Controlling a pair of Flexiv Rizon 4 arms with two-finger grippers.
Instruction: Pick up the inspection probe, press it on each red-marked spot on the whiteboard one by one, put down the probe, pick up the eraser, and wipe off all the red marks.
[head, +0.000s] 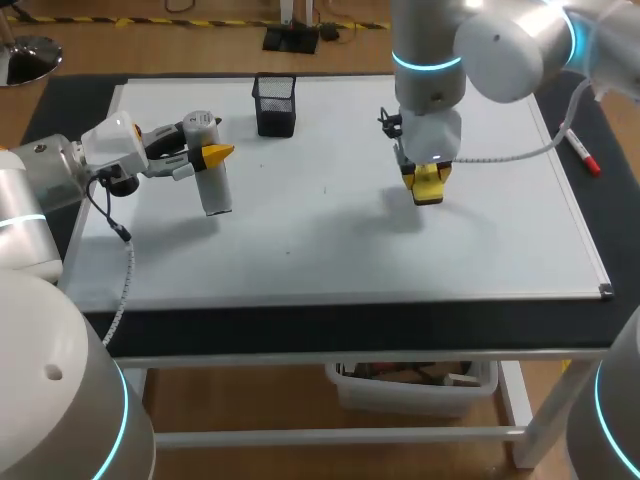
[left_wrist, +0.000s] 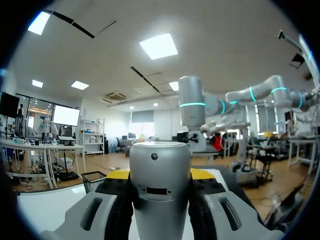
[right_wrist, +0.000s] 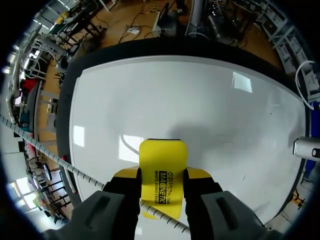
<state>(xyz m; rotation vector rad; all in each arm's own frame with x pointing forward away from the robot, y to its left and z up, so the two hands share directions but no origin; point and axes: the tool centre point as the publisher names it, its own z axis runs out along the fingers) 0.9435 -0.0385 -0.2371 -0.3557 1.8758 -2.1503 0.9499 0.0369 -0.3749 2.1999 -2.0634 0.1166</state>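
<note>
Two arms over the whiteboard (head: 330, 250), each with a tool in hand. The right gripper (head: 428, 182) points straight down over the board's right-centre. Its fingers are closed narrowly on the yellow eraser (right_wrist: 162, 155), one finger on each long edge. The eraser's long axis runs out along the fingers, and its end projects past the yellow tips towards the board. A shadow lies on the surface just beside it, and the eraser hangs clear of the board. The left gripper (head: 215, 155) comes in sideways over the board's left part. Its fingers clamp the silver inspection probe (head: 212, 185) from both sides. The probe stands nearly upright, with its lower end well clear of the board. A black mesh cup (head: 275, 105) stands at the far edge, between the two arms. A red-capped marker pen (head: 583, 155) lies off the board's right edge. The bare surface shows only a few tiny dark specks and nothing red that can be made out. As a judgement, wiping falls to the right arm, which has the eraser directly under its fingers. The surface to be swept extends leftward from it towards the probe, so that arm is the one obstacle in the path.
</note>
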